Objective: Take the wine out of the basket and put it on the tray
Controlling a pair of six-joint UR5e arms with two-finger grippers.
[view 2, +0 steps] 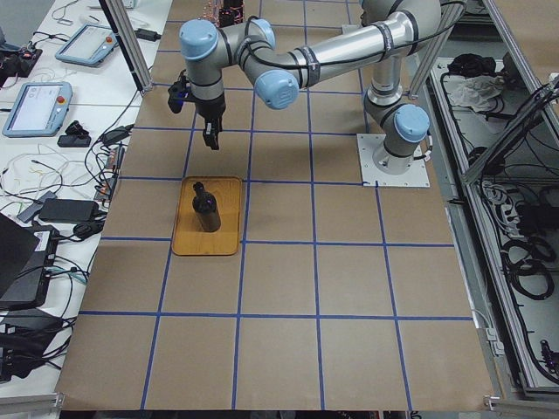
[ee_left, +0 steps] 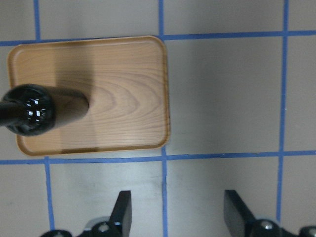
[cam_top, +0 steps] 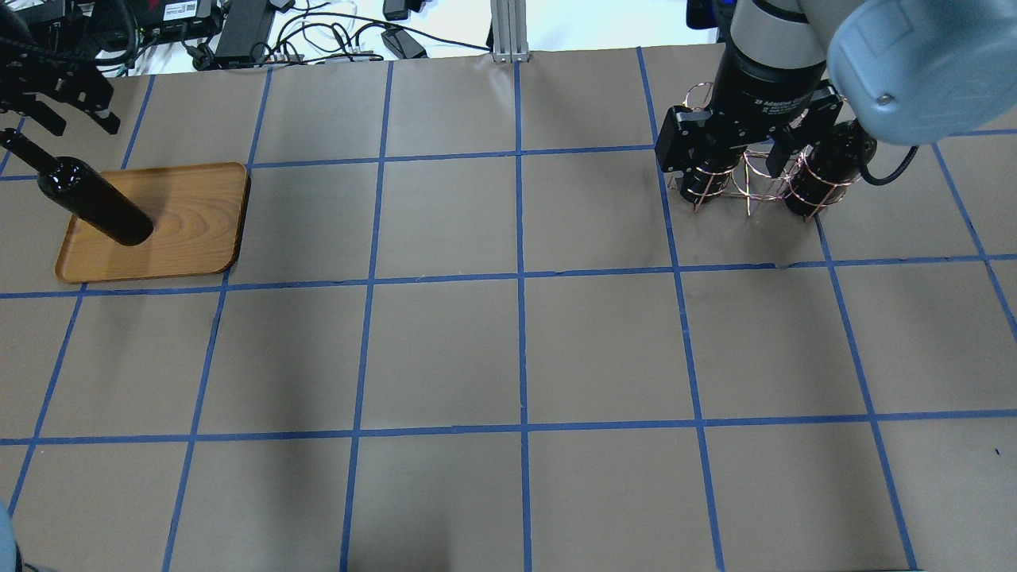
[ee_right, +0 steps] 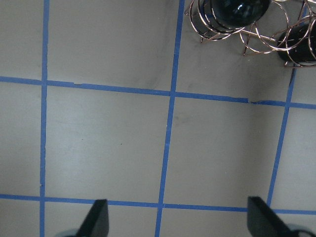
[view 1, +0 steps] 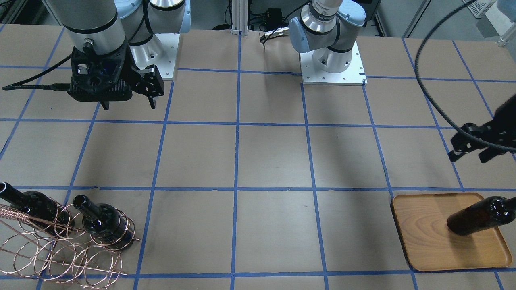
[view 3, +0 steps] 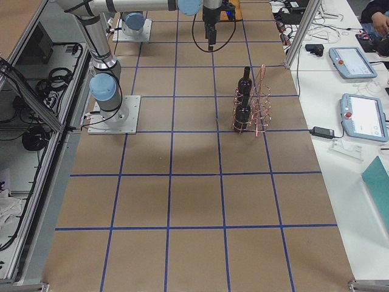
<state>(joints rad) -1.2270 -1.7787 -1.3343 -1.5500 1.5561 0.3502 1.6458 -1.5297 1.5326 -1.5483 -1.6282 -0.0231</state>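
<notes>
One wine bottle (cam_top: 95, 206) stands upright on the wooden tray (cam_top: 191, 230); both also show in the left wrist view, the bottle (ee_left: 34, 111) on the tray (ee_left: 128, 89). My left gripper (ee_left: 180, 212) is open and empty, raised above the table beside the tray, apart from the bottle. Two more wine bottles (view 1: 100, 221) (view 1: 28, 203) stand in the copper wire basket (view 1: 60, 253). My right gripper (ee_right: 177, 222) is open and empty, held high on the robot's side of the basket (ee_right: 256, 34).
The brown table has a blue tape grid. The arm bases (view 1: 332, 60) sit at the robot's edge. Cables and devices (cam_top: 238, 24) lie beyond the far edge. In the overhead view the right arm (cam_top: 763, 95) hides part of the basket.
</notes>
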